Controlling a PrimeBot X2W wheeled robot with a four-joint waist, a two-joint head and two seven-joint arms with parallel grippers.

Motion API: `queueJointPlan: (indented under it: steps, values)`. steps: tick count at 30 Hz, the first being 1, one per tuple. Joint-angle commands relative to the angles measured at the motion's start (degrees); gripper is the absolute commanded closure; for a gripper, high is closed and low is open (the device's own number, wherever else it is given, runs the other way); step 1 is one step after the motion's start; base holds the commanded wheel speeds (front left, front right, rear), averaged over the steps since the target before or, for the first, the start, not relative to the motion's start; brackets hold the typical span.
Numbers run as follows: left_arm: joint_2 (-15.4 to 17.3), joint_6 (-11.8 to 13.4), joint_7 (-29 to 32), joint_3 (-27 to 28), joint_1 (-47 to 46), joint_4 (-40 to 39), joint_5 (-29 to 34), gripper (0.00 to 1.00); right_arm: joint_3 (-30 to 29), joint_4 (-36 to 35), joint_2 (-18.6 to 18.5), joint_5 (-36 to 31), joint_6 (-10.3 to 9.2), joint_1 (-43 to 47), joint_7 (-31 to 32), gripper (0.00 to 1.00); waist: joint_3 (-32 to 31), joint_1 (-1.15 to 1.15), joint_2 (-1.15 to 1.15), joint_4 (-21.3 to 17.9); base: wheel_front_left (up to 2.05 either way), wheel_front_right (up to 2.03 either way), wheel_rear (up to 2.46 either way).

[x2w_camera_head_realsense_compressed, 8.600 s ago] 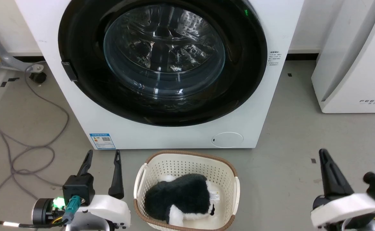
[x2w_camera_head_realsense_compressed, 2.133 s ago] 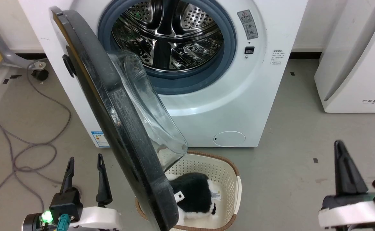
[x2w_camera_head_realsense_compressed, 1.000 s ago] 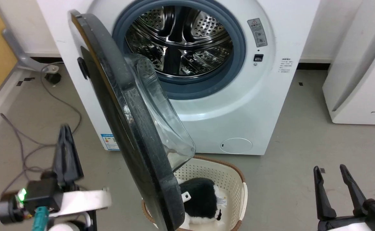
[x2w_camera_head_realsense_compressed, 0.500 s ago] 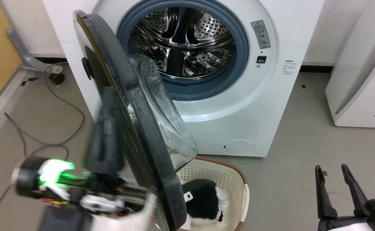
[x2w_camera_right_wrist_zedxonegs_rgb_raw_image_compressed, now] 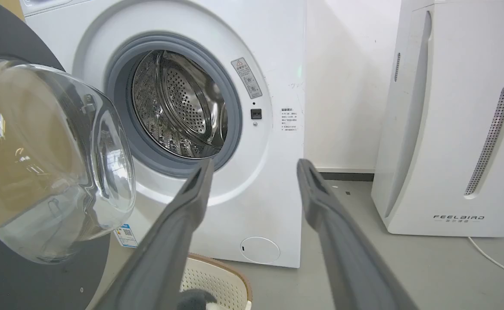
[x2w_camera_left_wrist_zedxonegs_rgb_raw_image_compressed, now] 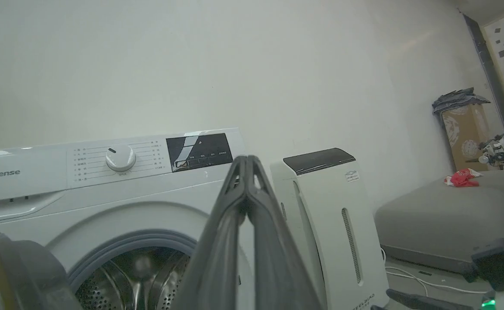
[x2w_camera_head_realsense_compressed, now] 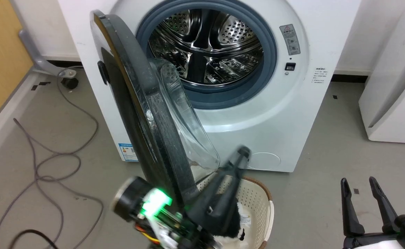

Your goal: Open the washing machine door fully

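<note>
The washing machine door [x2w_camera_head_realsense_compressed: 143, 114] stood partway open off the washing machine [x2w_camera_head_realsense_compressed: 292, 114] front; left gripper [x2w_camera_head_realsense_compressed: 241, 154], jaws closed on nothing, sat just right of the door's lower rim; right gripper [x2w_camera_head_realsense_compressed: 358, 180], jaws open, well right of it.

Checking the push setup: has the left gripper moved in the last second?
Yes. The left gripper crossed from left of the washing machine door to its right, over the basket.

The big white front-loading washing machine [x2w_camera_left_wrist_zedxonegs_rgb_raw_image_compressed: 148, 191] carries the grey brand name "Hisense" at the left of its control panel [x2w_camera_left_wrist_zedxonegs_rgb_raw_image_compressed: 84, 165]. The tall white plastic appliance [x2w_camera_right_wrist_zedxonegs_rgb_raw_image_compressed: 446, 129] beside it reads "FEELBIRD" near its foot (the small characters beneath are too fine to read). A grey warning sticker [x2w_camera_right_wrist_zedxonegs_rgb_raw_image_compressed: 246, 78] with a triangle sign sits beside the drum opening [x2w_camera_right_wrist_zedxonegs_rgb_raw_image_compressed: 178, 103]; its print is illegible.
</note>
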Motion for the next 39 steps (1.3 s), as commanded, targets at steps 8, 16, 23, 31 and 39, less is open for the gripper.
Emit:
queueJointPlan:
  steps: [8, 16, 23, 31, 39]
  values:
    - [0.49, -1.84, 0.07, -6.56, 3.08, 5.6, -0.39, 1.0, 0.47, -0.32, 0.26, 0.55, 0.29, 0.85, -0.25, 0.0, 0.25, 0.0, 0.0, 1.17, 0.0, 0.0, 0.0]
    - [1.03, -1.95, 0.27, -9.05, 4.59, 12.06, -0.57, 1.0, 0.43, -0.43, 0.26, 0.43, 0.29, 0.68, -0.25, 0.0, 0.79, 0.0, 0.0, 1.87, 0.0, 0.0, 0.0]
    - [1.21, -0.15, 0.04, -8.09, 5.97, 18.71, -1.65, 1.0, 0.48, -0.33, 0.26, 0.37, 0.29, 0.63, -0.25, 0.0, 1.49, 0.0, 0.0, 2.15, 0.0, 0.0, 0.0]
    - [1.19, 2.99, -0.2, -4.04, 5.3, 24.19, -3.45, 1.0, 0.27, -0.29, 0.26, 0.36, 0.29, 0.29, -0.25, 0.0, 2.7, 0.0, 0.0, 2.66, 0.0, 0.0, 0.0]
    - [2.06, 4.13, -0.24, -2.13, 4.18, 24.98, -3.97, 1.0, 0.13, -0.12, 0.26, 0.44, 0.29, -0.14, -0.25, 0.0, 3.69, 0.0, 0.0, 4.96, 0.0, 0.0, 0.0]
